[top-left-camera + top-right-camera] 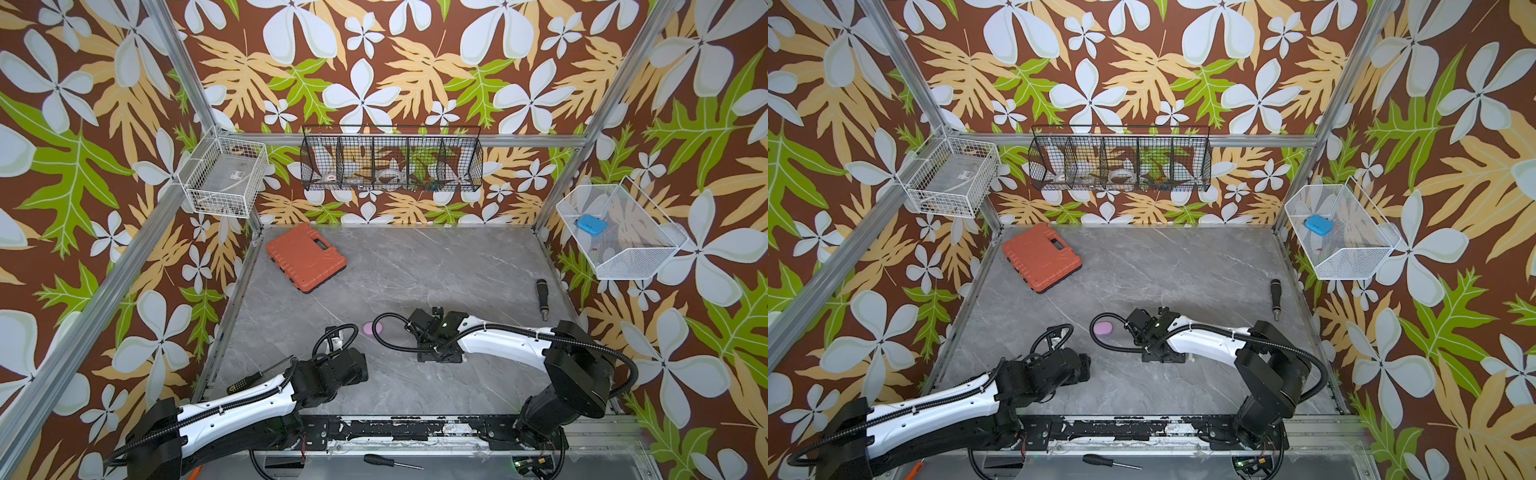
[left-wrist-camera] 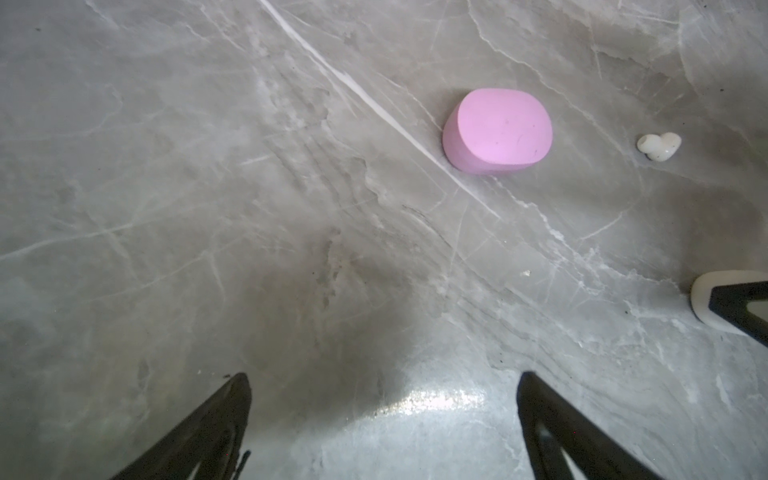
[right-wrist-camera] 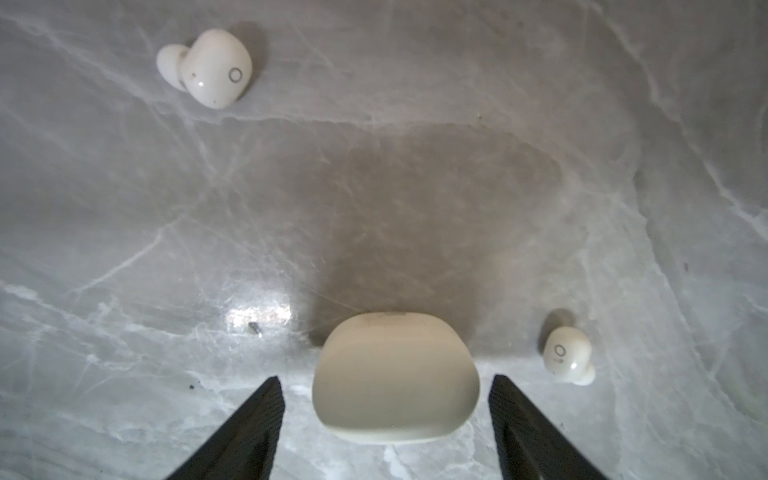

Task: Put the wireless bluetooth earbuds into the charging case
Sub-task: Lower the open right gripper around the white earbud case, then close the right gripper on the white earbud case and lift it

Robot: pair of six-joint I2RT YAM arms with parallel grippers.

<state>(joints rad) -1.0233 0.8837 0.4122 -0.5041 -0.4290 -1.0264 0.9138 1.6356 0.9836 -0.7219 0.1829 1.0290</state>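
Note:
A closed white charging case (image 3: 395,378) lies flat on the grey marble table between the fingers of my right gripper (image 3: 386,377). That gripper is open, with a gap on each side of the case. Two white earbuds lie loose on the table, one (image 3: 208,68) ahead of the case and one (image 3: 567,353) beside it. A closed pink case (image 2: 496,131) sits apart from them and shows in both top views (image 1: 372,328) (image 1: 1104,328). My left gripper (image 2: 384,376) hovers open and empty short of the pink case. The arm hides the white case in both top views.
An orange tool case (image 1: 305,257) lies at the back left of the table. A black screwdriver handle (image 1: 542,297) lies near the right edge. Wire baskets hang on the walls: black (image 1: 390,160), white left (image 1: 226,178), white right (image 1: 619,232). Another screwdriver (image 1: 390,461) lies below the front rail.

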